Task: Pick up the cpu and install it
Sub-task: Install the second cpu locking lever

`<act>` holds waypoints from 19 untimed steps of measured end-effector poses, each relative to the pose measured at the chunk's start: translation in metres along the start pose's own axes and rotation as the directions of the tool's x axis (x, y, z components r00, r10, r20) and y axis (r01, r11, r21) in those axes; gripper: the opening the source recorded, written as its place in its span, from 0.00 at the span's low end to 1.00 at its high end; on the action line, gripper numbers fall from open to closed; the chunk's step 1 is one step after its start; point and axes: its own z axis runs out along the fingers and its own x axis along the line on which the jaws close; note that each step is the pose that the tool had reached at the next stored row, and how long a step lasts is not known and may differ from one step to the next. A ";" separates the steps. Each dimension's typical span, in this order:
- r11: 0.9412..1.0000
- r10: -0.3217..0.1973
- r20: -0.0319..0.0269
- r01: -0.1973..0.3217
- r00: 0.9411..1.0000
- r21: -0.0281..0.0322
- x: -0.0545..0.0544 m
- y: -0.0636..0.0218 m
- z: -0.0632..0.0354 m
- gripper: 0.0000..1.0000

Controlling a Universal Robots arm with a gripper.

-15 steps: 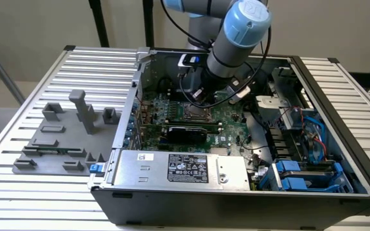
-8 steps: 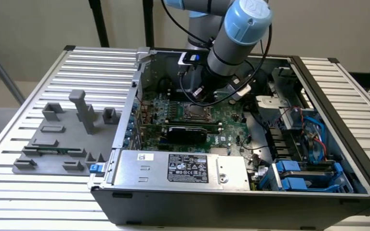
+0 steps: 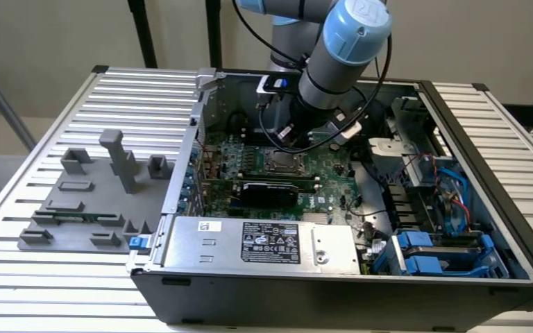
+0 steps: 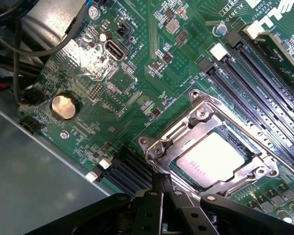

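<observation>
On the exterior view's left, a grey fixture block [image 3: 95,201] with several upright posts sits on a ribbed metal table [image 3: 26,208], well apart from the arm. Just beside it stands an open computer case [image 3: 341,284], its side off, with a silver power supply [image 3: 261,243] near the front edge and a green motherboard [image 3: 248,166] deeper inside. Toward the exterior view's right, blue drive brackets [image 3: 433,253] and a bundle of red and blue cables [image 3: 452,187] fill the case's corner, and more of the ribbed table runs past it.

The arm [image 3: 341,55], grey with pale blue joint caps, reaches down into the case over the board. Its gripper [image 4: 162,188] has its 2 dark fingers pressed together with nothing between them, their tip just at the edge of the metal socket frame [image 4: 161,147].

The cpu [image 4: 211,159] is a small flat square with a silvery-white top bearing faint printing. It lies flat in the socket, ringed by the frame's shiny metal border with screws at the corners. Long black memory slots [image 4: 255,78] run beside the socket, and a round coin battery [image 4: 62,105] sits elsewhere on the board.

Behind the table is a plain beige wall [image 3: 53,35] with dark stand poles [image 3: 141,31] in front.
</observation>
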 end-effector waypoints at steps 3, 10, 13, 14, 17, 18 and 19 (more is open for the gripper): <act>1.000 0.000 0.000 0.000 1.000 0.000 0.000 0.0000 0.0000 0.11; 1.000 0.000 0.000 0.000 1.000 0.000 -0.004 0.0030 -0.0094 0.11; 1.000 0.000 0.000 0.000 1.000 0.000 -0.010 0.0076 -0.0180 0.11; 1.000 0.000 0.000 0.000 1.000 0.000 -0.012 0.0095 -0.0206 0.11; 1.000 0.000 0.000 0.000 1.000 0.000 -0.018 0.0144 -0.0287 0.11; 1.000 0.000 0.000 0.000 1.000 0.000 -0.020 0.0158 -0.0315 0.11; 1.000 0.000 0.000 0.000 1.000 0.000 -0.022 0.0173 -0.0343 0.11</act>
